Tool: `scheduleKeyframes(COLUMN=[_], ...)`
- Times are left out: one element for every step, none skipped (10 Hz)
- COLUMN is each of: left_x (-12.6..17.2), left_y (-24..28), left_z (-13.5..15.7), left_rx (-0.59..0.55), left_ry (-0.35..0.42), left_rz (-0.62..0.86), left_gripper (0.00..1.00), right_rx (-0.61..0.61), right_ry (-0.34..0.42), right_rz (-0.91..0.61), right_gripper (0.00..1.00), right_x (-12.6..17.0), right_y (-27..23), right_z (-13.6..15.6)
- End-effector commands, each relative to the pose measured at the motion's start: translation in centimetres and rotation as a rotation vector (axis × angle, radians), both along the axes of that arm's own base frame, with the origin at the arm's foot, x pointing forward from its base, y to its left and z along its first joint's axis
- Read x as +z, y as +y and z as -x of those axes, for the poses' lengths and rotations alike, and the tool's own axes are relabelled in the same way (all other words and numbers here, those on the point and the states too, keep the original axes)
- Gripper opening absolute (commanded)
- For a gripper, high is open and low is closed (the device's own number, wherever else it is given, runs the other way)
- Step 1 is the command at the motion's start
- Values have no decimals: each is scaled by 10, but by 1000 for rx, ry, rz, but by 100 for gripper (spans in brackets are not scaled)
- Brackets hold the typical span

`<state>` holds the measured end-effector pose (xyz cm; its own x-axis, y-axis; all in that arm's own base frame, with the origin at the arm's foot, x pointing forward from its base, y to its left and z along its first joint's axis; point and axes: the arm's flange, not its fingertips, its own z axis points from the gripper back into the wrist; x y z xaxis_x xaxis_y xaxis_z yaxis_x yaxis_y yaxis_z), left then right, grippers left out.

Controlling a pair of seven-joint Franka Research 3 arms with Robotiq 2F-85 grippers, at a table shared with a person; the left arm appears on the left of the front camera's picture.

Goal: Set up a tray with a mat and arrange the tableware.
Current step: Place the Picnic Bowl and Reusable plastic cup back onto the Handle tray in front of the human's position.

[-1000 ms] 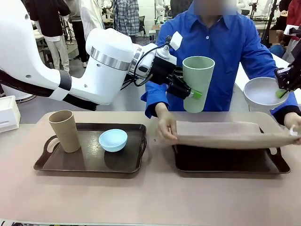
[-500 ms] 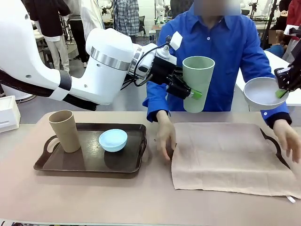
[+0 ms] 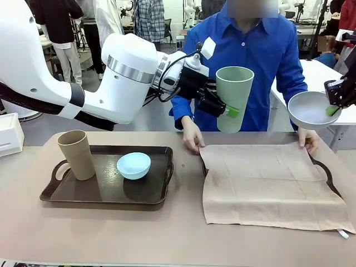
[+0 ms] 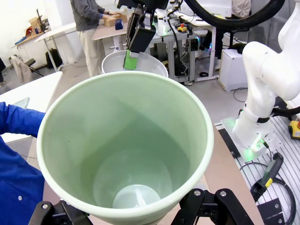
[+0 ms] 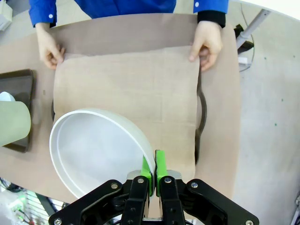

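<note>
Front view: left jaws clamp green tumbler (image 3: 234, 97), right jaws bowl (image 3: 308, 111) rim.

Tan table (image 3: 183, 233) – two dark brown trays on it, left tray (image 3: 105, 199) and right tray (image 3: 329, 179) – the right one under a beige mat (image 3: 267, 183).

Nothing readable is showing anywhere; the sage green tumbler (image 3: 234, 97), the grey-white bowl (image 3: 307, 111), the tan mat (image 3: 267, 183) and the dark tray (image 3: 105, 199) are carrying no legible lettering, label, brand or number.
</note>
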<state>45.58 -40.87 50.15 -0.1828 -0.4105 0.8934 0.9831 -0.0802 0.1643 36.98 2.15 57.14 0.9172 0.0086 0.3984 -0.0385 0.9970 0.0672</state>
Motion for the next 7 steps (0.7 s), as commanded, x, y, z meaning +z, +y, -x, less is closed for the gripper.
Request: scheduleKeyframes(left_x=[3,3,3,3,3,3,3], left_y=[1,1,1,1,1,1,1], left_z=[0,0,0,0,0,0,0], left_rx=[-11,-11,-11,-11,-11,-11,-11], left_ry=[1,1,1,1,1,1,1], left_rz=[6,6,6,6,6,6,6], left_gripper=[0,0,0,0,0,0,0], right_rx=[4,4,4,4,4,4,4], right_ry=[-4,-4,-4,-4,-4,-4,-4], right_rz=[3,3,3,3,3,3,3], right_gripper=[0,0,0,0,0,0,0], right_x=[0,0,0,0,0,0,0], right_y=[0,0,0,0,0,0,0], right_z=[-2,-2,-2,-2,-2,-2,-2])
